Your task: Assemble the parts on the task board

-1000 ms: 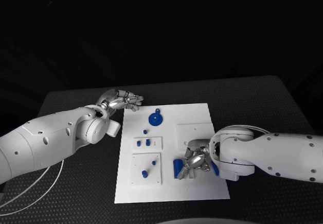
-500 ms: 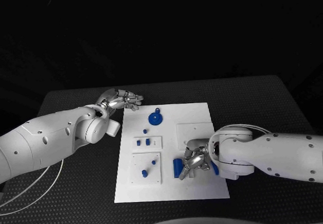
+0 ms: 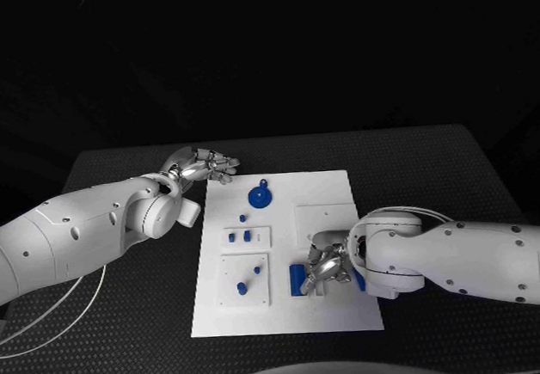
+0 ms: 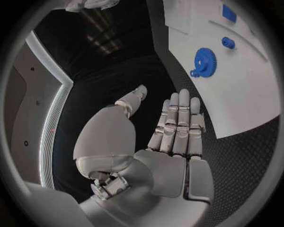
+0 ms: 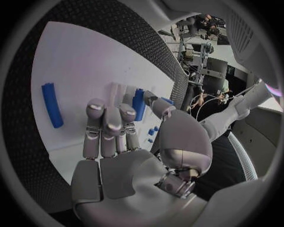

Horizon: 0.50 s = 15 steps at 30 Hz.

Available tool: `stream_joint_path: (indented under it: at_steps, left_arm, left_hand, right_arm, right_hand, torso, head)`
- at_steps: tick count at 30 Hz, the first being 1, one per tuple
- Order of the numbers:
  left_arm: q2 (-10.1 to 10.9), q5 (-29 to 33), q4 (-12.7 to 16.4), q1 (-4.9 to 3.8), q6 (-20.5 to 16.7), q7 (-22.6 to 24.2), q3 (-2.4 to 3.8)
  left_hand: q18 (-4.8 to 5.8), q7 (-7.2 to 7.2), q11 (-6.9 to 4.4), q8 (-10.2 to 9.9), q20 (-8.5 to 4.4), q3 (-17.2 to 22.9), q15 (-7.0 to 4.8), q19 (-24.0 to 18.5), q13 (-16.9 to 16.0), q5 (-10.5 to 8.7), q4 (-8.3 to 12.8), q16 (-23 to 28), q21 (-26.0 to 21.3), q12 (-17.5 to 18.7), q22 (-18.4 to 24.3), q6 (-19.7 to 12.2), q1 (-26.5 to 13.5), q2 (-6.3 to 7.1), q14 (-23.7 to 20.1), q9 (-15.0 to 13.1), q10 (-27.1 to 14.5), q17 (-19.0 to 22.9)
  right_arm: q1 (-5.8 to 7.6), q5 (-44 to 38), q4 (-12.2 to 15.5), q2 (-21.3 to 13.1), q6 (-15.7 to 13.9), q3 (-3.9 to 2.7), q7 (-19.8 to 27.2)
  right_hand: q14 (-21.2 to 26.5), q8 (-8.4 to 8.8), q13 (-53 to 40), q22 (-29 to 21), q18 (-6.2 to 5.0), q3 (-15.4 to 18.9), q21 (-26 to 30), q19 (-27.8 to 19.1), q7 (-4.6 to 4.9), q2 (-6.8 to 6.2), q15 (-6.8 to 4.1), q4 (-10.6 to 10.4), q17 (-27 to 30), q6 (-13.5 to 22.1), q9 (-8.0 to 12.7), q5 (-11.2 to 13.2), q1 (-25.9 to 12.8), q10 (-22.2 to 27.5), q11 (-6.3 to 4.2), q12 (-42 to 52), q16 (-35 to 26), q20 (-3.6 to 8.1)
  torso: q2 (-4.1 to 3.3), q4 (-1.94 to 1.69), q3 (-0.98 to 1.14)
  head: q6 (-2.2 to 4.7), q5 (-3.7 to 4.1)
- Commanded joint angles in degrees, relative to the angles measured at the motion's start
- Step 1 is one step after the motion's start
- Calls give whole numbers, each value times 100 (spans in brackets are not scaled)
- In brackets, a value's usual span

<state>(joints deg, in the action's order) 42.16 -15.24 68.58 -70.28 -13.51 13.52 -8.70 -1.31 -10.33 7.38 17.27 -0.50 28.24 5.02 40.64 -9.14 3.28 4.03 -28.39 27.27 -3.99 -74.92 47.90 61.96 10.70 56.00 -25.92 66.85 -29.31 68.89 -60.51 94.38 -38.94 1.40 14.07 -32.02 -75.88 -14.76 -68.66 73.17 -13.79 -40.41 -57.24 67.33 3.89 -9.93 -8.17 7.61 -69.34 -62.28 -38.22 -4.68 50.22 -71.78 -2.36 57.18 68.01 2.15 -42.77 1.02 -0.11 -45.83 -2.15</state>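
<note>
Task board (image 3: 335,312) sits centre frame in the head view. Right hand (image 3: 324,268) is low-centre over the board's near half, fingers curled over a blue bar (image 3: 298,278); can't tell if it's actually gripped. Left of it, recessed plate (image 3: 247,281) holds two blue pegs (image 3: 242,287). Above, smaller plate (image 3: 248,237) holds two pegs (image 3: 239,236). Blue gear (image 3: 261,197) lies upper board. Left hand (image 3: 204,167), upper left off the board corner, is released: fingers straight, nothing held.

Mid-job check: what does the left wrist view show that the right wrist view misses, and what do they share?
Left wrist only: the left hand, flat and holding nothing, over black table beside the board edge, plus the blue gear. Right wrist only: the right hand over the board, a blue bar lying alone, and a blue piece at its fingertips; grip unclear. Both: the white task board.
</note>
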Motion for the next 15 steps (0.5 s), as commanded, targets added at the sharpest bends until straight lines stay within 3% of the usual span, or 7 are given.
stream_joint_path:
  at_steps: [1, 5, 7, 11, 15]
  left_arm:
    - [-2, -22, 18, -4, 74, 20, 3]
    - [-1, -22, 12, -4, 68, 18, 3]
    - [-3, -22, 12, -4, 69, 19, 3]
    - [-10, -22, 3, -4, 73, 20, 3]
    - [-30, -22, -32, -4, 63, 13, 3]
  left_hand:
    - [-67, -12, 19, 13, 5, -4, 27, -43, 7, -28, -27, 20, -16, -20, -127, -43, -23, 23, 13, 7, 1, -6]
    - [-67, -12, 19, 13, 5, -4, 26, -43, 7, -27, -28, 21, -16, -20, -127, -43, -23, 23, 13, 7, 1, -7]
    - [-67, -11, 19, 14, 5, -4, 26, -43, 7, -27, -29, 21, -16, -20, -127, -42, -22, 22, 13, 7, 1, -8]
    - [-67, -11, 19, 14, 4, -5, 26, -44, 8, -28, -31, 23, -16, -20, -127, -42, -22, 23, 13, 7, 1, -10]
    - [-68, -11, 19, 15, 4, -5, 26, -44, 8, -27, -32, 24, -16, -20, -127, -42, -22, 23, 13, 6, 1, -12]
  right_arm:
    - [-14, -58, -8, -15, 113, 12, -9]
    - [-14, 45, -7, -35, 124, 12, 16]
    - [-14, 54, 9, -63, 97, 12, 38]
    - [-14, 123, 110, -191, -27, 12, 64]
    - [72, 130, 265, -412, -144, 9, 136]
  right_hand:
    - [-31, 52, 12, 9, -121, -170, -17, 7, -2, 49, 15, -35, 15, -57, 22, -98, -135, -33, -9, 31, 15, -14]
    - [-28, 64, 12, 19, -121, -223, -42, 12, 2, -61, 17, 61, 27, -61, 34, -179, -189, -34, -5, 35, 14, -15]
    - [-21, 66, 8, 28, -121, -72, -63, 19, 12, -263, 20, 149, 35, -56, 31, -224, -262, -31, -3, 40, 11, -19]
    - [-5, 76, 9, 12, -121, 173, -58, 16, 12, -492, 17, 144, 52, -40, 29, -40, -424, -16, 4, 36, 0, -18]
    - [10, 83, 4, -7, -121, 404, -48, 11, 9, -544, 5, 121, 57, -23, 20, -137, -550, 5, -1, 36, 0, 4]
  torso:
    - [-1, -1, 3]
    - [0, 0, 2]
    - [1, 1, 1]
    - [0, -6, 3]
    - [5, -4, 0]
  head:
    - [5, -1]
    - [9, -5]
    - [9, -4]
    - [18, 1]
    - [34, 15]
